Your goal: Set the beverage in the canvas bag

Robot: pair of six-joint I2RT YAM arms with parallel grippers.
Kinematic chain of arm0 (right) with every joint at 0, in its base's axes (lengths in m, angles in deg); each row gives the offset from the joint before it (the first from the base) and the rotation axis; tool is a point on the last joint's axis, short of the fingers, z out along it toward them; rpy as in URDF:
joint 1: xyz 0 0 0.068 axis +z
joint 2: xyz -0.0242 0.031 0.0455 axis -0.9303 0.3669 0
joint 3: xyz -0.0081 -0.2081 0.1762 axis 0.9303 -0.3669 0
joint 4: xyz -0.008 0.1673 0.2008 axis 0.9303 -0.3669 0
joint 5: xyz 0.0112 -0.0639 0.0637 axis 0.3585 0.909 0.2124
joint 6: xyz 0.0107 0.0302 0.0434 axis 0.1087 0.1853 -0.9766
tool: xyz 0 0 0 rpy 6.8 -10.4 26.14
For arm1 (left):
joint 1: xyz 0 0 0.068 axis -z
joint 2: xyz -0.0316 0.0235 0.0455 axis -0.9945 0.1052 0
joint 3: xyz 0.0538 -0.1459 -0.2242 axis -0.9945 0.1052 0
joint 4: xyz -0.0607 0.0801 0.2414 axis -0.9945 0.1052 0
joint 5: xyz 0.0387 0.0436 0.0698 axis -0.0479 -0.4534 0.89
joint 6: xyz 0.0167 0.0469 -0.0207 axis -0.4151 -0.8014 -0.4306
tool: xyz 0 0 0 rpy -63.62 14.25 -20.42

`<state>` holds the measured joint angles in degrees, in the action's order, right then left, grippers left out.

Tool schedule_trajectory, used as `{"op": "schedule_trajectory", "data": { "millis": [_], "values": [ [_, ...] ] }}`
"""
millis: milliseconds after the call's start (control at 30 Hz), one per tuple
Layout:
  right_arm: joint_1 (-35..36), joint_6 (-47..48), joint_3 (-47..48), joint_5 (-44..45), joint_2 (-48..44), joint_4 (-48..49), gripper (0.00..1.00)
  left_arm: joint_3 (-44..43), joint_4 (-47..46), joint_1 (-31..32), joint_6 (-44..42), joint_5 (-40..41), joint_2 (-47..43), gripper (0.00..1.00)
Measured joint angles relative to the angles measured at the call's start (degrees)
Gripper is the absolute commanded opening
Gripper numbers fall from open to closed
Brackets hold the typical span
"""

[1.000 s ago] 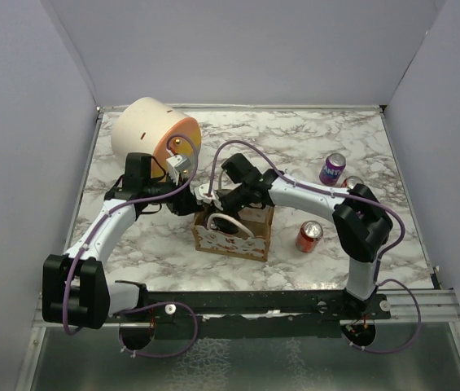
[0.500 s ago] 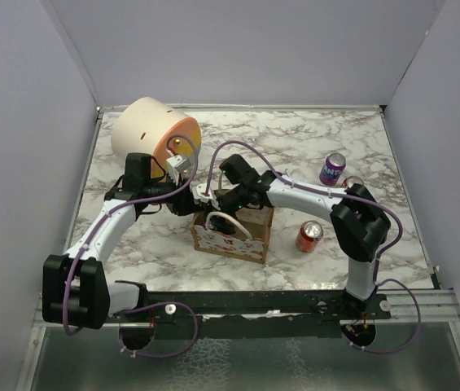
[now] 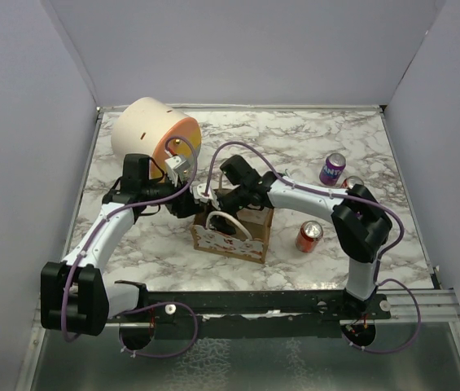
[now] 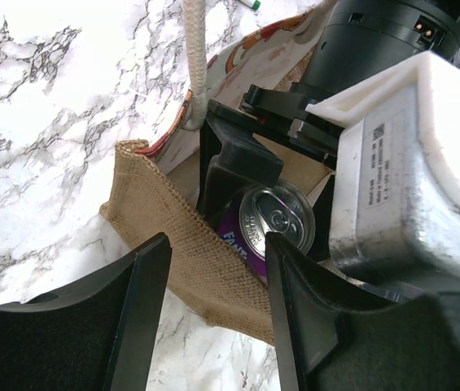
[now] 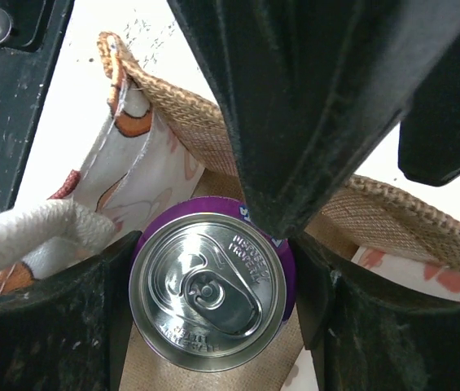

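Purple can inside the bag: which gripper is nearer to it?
Right. The right gripper is opening around the purple can inside the canvas bag; the left gripper straddles the bag's wall beside it, jaws apart.

Your overhead view is bright and evenly lit, with only soft shadows on the marble table [image 3: 295, 147]. In your wrist views, the left gripper [image 4: 217, 248] reads dark and soft-edged; the purple can [image 5: 208, 289] is sharp, with mild sheen on its lid.
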<state>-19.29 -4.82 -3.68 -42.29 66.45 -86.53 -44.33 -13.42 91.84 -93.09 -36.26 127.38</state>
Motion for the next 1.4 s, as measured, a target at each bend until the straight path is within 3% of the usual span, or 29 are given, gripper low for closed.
{"op": "schedule_trajectory", "data": {
  "millis": [233, 667, 967, 1400],
  "values": [
    [0.0, 0.0, 0.0, 0.7, -3.8, -0.2, 0.84, 0.0, 0.5, 0.0, -1.1, -0.1, -0.5, 0.59],
    [0.0, 0.0, 0.0, 6.0, -9.8, -1.2, 0.83, -1.0, 3.4, 0.0, -3.2, -0.5, -2.4, 0.62],
    [0.0, 0.0, 0.0, 10.3, -11.1, -1.2, 0.82, -1.5, 4.7, 0.0, -5.6, -1.0, -3.1, 0.58],
    [0.0, 0.0, -0.5, 14.4, -10.4, -1.1, 0.81, -1.2, 8.2, 0.0, -12.0, -7.6, -5.2, 0.57]
  ]
}}
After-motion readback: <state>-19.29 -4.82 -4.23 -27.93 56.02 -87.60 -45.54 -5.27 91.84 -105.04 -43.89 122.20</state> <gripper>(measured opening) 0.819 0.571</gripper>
